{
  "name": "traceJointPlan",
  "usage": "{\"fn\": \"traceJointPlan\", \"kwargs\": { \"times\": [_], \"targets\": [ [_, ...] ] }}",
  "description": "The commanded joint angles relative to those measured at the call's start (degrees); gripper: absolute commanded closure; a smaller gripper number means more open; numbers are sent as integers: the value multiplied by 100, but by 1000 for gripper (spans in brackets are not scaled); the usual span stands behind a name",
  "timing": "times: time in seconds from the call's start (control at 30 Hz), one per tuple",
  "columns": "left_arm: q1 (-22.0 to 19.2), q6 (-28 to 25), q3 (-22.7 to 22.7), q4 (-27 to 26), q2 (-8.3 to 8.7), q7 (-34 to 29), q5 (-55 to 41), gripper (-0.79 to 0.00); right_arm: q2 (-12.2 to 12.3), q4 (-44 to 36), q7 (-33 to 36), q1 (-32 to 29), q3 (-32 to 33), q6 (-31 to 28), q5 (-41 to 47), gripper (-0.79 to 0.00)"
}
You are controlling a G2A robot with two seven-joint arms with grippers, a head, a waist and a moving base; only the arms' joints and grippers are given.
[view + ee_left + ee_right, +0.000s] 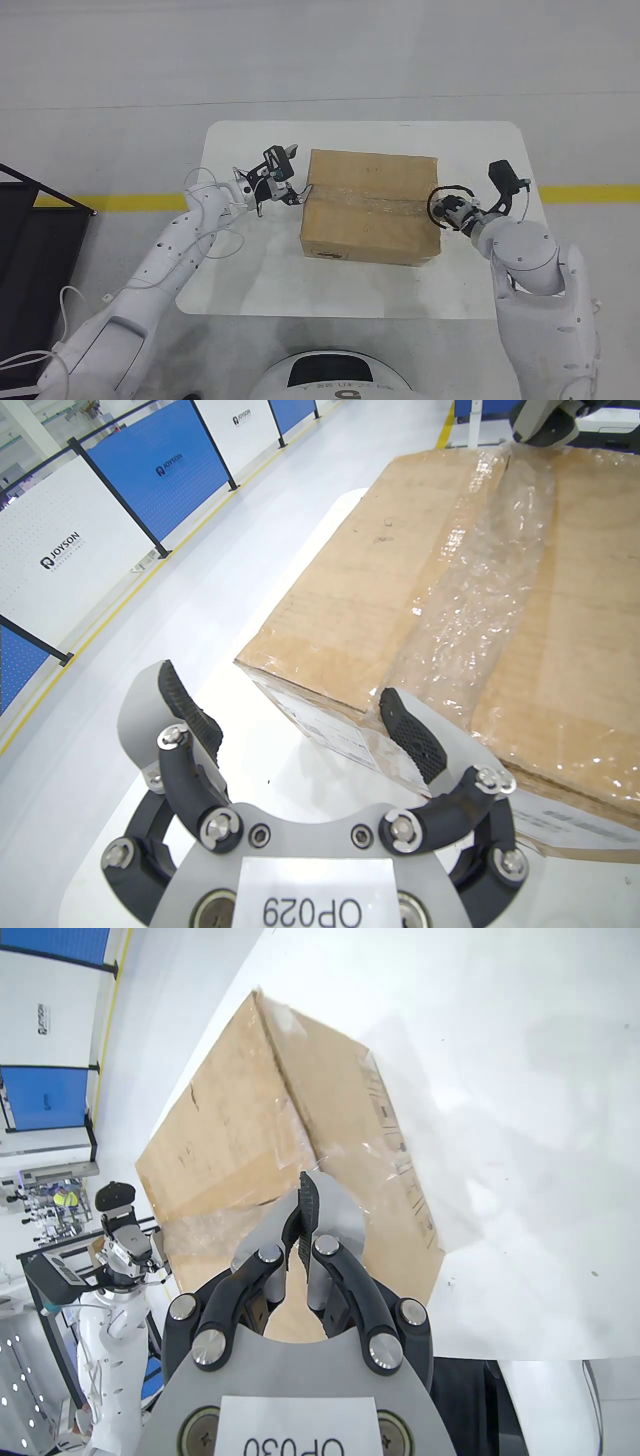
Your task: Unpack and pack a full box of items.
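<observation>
A closed brown cardboard box [372, 205] sits in the middle of the white table [250, 280], its top seam covered by clear tape [480, 600]. My left gripper [290, 192] [295, 705] stands open at the box's left end, close to the taped seam, with nothing between its fingers. My right gripper [437, 208] [306, 1193] is shut and holds nothing, its fingertips pressed together at the box's right end by the taped seam [295, 1118]. The left arm's gripper [127, 1238] also shows across the box in the right wrist view.
A black frame [30, 210] stands off the table to the left. A yellow floor line [590, 192] runs behind the table. Bare table surface lies in front of the box and on both sides.
</observation>
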Motion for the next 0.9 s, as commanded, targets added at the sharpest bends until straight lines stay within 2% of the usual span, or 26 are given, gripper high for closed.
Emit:
{"fn": "traceJointPlan", "kwargs": {
  "times": [0.0,0.13,0.23,0.33,0.6,0.73,0.87],
  "targets": [
    [0,0,0,0,0,0,0,-785,-7,-158,-171,-116,70,132,52,0],
    [0,0,0,0,0,0,0,-785,-30,-513,-507,-356,111,41,315,0],
    [0,0,0,0,0,0,0,-785,-26,-623,-595,-451,114,-341,483,0],
    [0,0,0,0,0,0,0,-785,-7,-619,-495,-384,-178,-637,403,0],
    [0,0,0,0,0,0,0,-785,2,360,-2,810,-1285,-682,-1,0],
    [0,0,0,0,0,0,0,-785,-11,824,120,1248,-1525,-568,-20,0],
    [0,0,0,0,0,0,0,-785,14,1061,588,1495,-1735,-587,-99,0]
  ]
}}
